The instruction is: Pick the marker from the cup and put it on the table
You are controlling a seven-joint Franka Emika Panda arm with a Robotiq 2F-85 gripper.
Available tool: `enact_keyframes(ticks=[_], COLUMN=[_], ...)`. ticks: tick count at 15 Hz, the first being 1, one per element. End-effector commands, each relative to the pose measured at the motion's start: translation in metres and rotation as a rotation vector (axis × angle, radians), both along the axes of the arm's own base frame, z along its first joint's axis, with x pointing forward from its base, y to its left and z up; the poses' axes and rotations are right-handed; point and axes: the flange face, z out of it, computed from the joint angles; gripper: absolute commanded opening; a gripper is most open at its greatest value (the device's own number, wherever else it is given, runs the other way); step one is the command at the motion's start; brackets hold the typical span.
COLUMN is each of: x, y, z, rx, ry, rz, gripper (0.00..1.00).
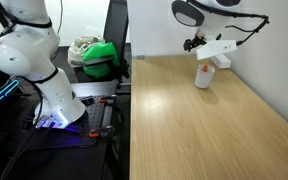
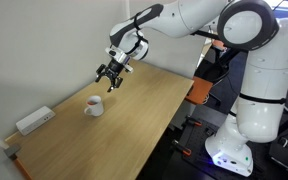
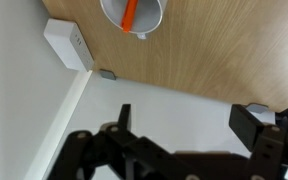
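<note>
The step in hand looked to be the approach before the grasp. The fingers [image 3: 124,118] stood wide apart with nothing between them, hanging above the bench [image 2: 144,125] and well clear of the cup [image 2: 94,105]. The marker [image 3: 130,13] stood inside the cup, an orange stick leaning on the white wall. In the wrist view it sat at the top edge of the picture, so the cup lay ahead of the fingers, not beneath them.

To do this well, the arm [image 2: 184,20] would have to move until the marker's upper end sat midway between the fingers. The wrist should then turn so that they close across the thin stick and not along it. How far the marker rose above the rim could not be told, so the descent should be slow and stop short of the rim. The cup looked light and might tip or slide if struck. A straight upward lift would probably free the marker cleanly. A white box [image 3: 69,45] lay by the bench's edge, apart from the cup.

The arm reached long across the bench from its base, with the wrist bent so the fingers pointed down at a slant.
</note>
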Motion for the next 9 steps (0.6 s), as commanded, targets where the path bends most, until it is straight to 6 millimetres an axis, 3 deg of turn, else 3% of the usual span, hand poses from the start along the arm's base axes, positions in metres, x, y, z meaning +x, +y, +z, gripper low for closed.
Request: enact_keyframes(ticks=[1, 9], x=[0.021, 0.048], y=[0.007, 0.013], z=[-0.006, -0.027], rx=[0.038, 0.054], ry=[0.02, 0.026], rz=[0.005, 0.014], gripper=[1.0, 1.0])
